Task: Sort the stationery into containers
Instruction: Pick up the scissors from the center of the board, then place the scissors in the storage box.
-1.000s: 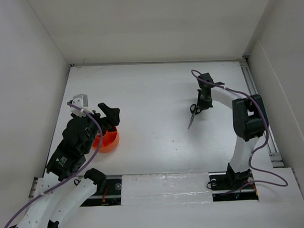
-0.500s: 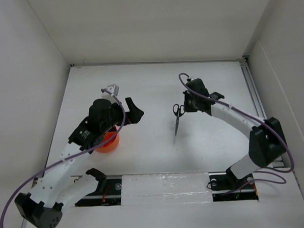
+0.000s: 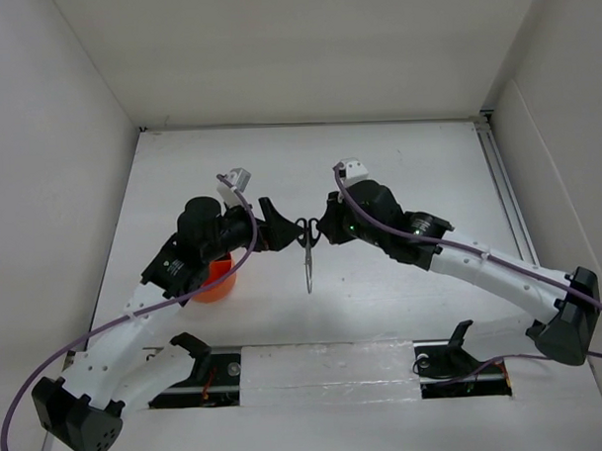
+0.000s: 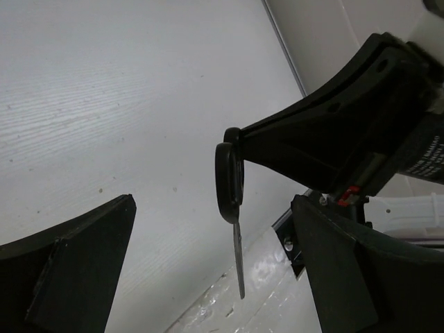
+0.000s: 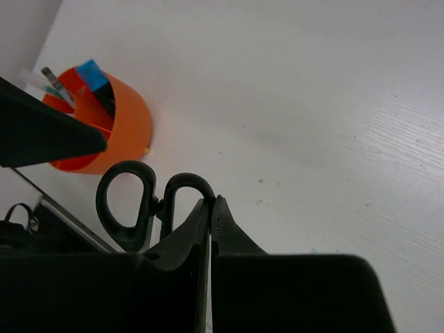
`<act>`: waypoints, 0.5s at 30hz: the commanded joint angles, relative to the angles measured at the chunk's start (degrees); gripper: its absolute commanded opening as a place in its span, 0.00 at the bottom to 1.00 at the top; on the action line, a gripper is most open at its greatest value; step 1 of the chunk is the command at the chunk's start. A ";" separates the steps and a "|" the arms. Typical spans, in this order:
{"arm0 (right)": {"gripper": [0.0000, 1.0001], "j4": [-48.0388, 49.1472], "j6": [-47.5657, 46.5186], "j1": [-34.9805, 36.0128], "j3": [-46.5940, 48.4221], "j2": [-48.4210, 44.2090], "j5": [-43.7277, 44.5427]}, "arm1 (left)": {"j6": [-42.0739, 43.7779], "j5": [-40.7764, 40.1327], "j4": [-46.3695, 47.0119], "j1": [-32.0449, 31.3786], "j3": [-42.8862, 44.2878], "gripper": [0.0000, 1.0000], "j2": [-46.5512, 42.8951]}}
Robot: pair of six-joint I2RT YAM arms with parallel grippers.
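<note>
Right gripper is clamped on the black-handled scissors, holding them above the table, blades toward the near edge. Left gripper gapes wide right by the handle loops, and the orange cup sits partly under its arm
</note>
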 commanded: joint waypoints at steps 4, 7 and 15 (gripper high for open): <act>0.00 5.85 2.97 2.62 5.65 -0.30 2.60 | -1.17 4.77 5.12 -0.11 -1.90 0.82 -0.85; 0.00 5.85 2.97 3.14 7.50 1.28 2.08 | -1.17 5.30 5.74 -0.11 -1.91 0.68 -0.85; 0.00 5.85 3.50 7.09 11.90 4.00 1.54 | -1.17 4.78 5.74 -0.11 -1.91 0.52 -1.37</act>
